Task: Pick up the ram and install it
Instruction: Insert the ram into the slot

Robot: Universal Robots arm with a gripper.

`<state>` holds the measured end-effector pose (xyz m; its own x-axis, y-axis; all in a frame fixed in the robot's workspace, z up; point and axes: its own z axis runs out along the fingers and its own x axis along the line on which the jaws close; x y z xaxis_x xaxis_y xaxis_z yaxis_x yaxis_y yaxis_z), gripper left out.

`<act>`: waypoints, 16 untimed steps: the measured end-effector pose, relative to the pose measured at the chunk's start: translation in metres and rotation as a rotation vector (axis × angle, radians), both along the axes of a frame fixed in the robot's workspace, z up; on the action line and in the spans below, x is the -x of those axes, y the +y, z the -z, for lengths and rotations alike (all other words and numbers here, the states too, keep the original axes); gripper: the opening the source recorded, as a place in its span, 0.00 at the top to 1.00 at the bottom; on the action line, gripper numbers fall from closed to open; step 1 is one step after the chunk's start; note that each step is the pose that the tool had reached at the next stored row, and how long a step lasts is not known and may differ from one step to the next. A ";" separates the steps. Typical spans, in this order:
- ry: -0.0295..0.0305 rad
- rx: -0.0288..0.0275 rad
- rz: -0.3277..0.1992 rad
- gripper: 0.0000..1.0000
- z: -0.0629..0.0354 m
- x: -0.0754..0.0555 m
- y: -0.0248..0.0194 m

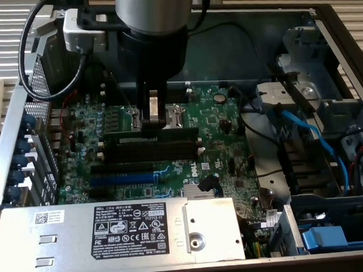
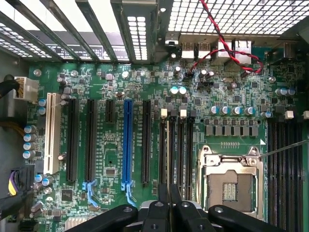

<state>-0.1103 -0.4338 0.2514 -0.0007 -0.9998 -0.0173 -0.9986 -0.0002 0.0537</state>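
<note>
Exterior view: the tool (image 1: 151,120) stands narrow, pinching the ram (image 1: 175,136) by its top edge. The stick sits upright over the black slots (image 1: 152,153) on the board (image 1: 220,119). Installing seems in hand, but whether the ram is seated is unclear. Seating likely calls for a straight push, both ends level with the clips.

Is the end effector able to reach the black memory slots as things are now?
Probably yes: the end effector, gripping the memory stick, is right over the slots, with nothing in between.
</note>
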 end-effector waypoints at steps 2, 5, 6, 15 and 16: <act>0.0050 -0.0004 0.000 0.88 0.0002 0.000 -0.0019; 0.0074 -0.0004 -0.001 0.88 0.0003 -0.002 -0.0033; 0.0075 -0.0004 -0.002 0.88 0.0003 -0.003 -0.0033; 0.0089 -0.0002 -0.010 0.88 0.0006 -0.004 -0.0035; 0.0089 -0.0005 -0.010 0.88 0.0011 -0.004 -0.0035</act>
